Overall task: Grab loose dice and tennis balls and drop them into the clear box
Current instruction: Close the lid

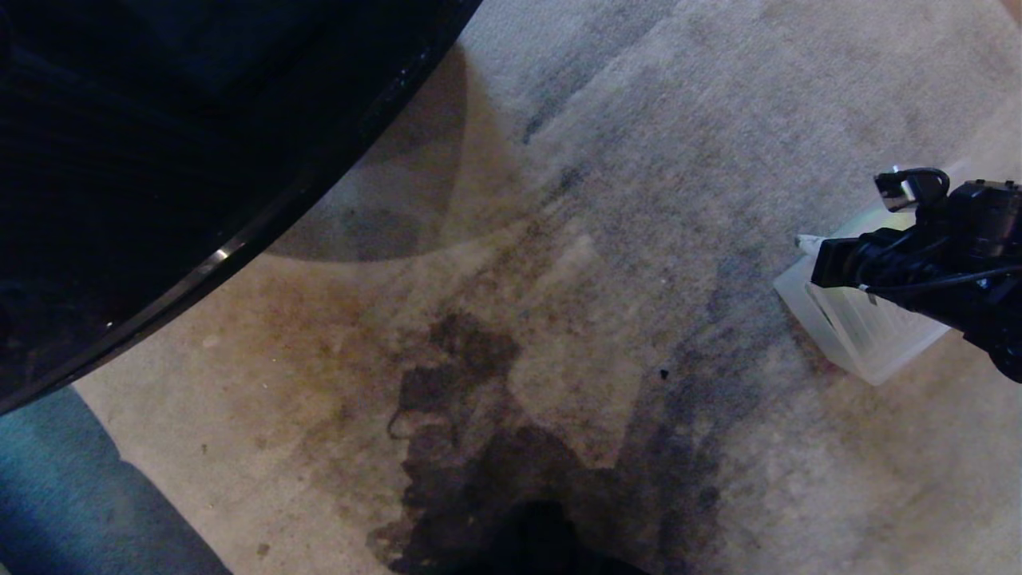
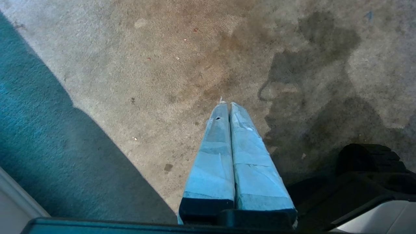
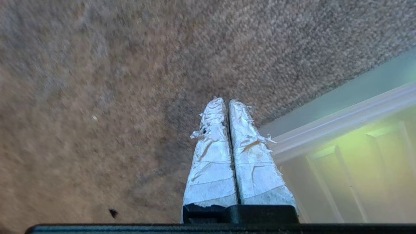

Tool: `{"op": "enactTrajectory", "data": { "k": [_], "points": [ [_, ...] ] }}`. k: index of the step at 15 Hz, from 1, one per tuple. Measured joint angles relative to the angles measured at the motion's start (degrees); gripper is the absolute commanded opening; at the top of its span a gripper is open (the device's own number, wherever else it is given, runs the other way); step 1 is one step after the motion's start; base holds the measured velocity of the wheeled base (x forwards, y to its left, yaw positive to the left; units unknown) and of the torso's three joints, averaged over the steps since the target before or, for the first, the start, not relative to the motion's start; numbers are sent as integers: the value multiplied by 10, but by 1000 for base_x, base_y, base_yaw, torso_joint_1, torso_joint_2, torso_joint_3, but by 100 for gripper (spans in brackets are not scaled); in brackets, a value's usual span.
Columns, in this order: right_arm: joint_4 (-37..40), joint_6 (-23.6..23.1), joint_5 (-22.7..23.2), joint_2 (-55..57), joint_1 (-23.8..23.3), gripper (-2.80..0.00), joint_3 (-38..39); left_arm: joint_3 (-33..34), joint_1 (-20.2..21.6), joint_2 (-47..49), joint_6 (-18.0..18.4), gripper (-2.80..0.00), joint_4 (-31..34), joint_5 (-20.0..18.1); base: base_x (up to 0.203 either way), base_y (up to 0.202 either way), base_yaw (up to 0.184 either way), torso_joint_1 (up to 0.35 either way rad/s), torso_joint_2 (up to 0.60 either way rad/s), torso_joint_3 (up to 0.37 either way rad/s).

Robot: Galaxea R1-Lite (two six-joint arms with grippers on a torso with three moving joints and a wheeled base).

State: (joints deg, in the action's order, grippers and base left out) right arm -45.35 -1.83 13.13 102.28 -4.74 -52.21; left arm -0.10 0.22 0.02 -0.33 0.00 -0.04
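While the right arm reaches in from the right edge of the head view, its right claw [image 3: 228,101] hangs over the carpet [image 1: 607,239] with both tape-wrapped fingers [image 3: 213,156] pressed flat together, closed on nothing. That arm's dark wrist and cables cover the upper part of the clear box [image 1: 858,339], which sits on the carpet at the right side of the head view, a little in front of the robot. From the right wrist camera the box [image 3: 351,130] lies just beside the closed fingers: its pale rim runs past them and its frosted, ribbed wall glows yellow-green, though what lies inside cannot be made out through the plastic. No die or tennis ball can be picked out with certainty in any of the three views. The left claw [image 2: 227,104] shows only in its own wrist view, where its two blue-taped fingers [image 2: 211,169] are shut against each other with nothing between them, pointing at a stretch of stained carpet [image 2: 182,65]. A broad dark shadow of the robot spreads over the carpet near the bottom middle of the head view, and brownish patches lie around it. A large black curved body with a glossy edge [image 1: 160,160] fills the upper left of the head view. A teal strip of floor covering [image 1: 72,495] lies at the lower left corner, and the same teal [image 2: 35,130] borders the carpet in the left wrist view.
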Motion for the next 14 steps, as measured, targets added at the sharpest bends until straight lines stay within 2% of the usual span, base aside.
{"op": "enactTrajectory", "data": {
  "k": [4,14],
  "points": [
    [19,-41,0,-12,-3,-280,24,0,0,0,0,-280,0,0,0,0,0,0,0,0],
    [30,-85,-1,-28,-14,-280,69,0,0,0,0,-280,0,0,0,0,0,0,0,0]
  ]
}}
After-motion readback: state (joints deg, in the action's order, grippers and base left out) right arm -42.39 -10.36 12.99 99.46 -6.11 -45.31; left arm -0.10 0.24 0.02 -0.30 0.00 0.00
